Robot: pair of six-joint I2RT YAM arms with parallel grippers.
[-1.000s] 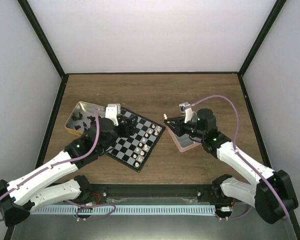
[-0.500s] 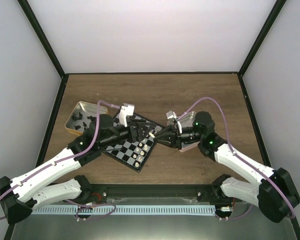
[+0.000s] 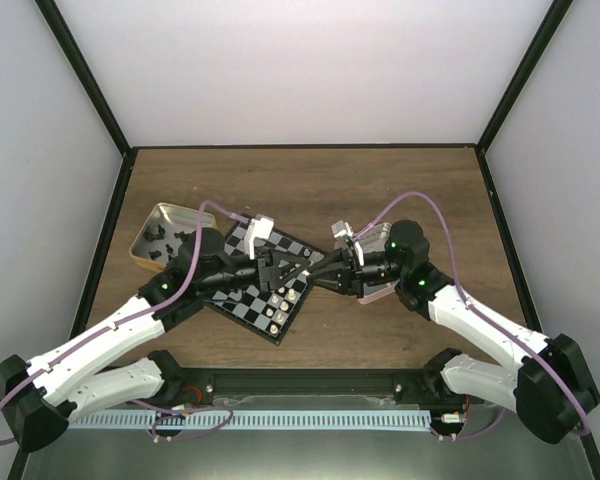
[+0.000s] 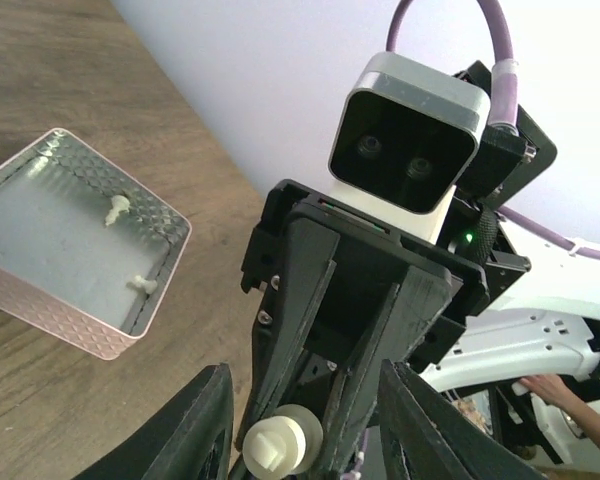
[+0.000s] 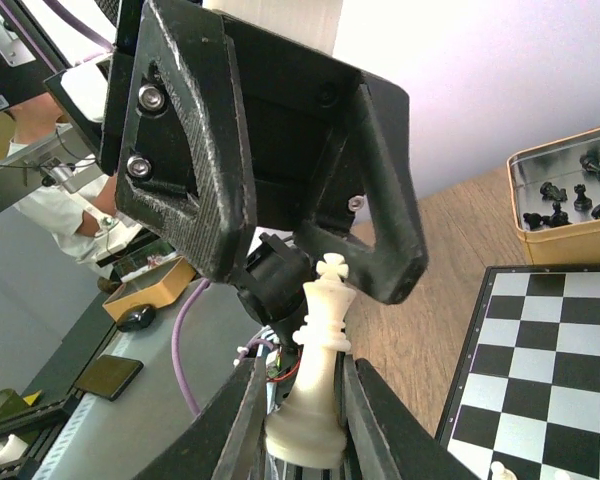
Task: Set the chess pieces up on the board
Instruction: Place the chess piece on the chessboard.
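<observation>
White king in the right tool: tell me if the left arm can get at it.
Probably yes: the left tool stands open around the white king; the right tool grips only its base.

Top external: high behind, looking down on whole table [image 3: 380,180].
Left wrist: close, facing right gripper [image 4: 305,435].
Right wrist: close, facing left gripper [image 5: 315,280].
Shared: white king [image 5: 318,370].

Brown wood table [image 3: 380,190] in the middle. Pale walls [image 3: 300,70] behind it & on both sides, black posts [image 3: 85,75] rising from its back corners. Grey ribbed strip [image 3: 300,420] along its near edge. Light soft, even.
</observation>
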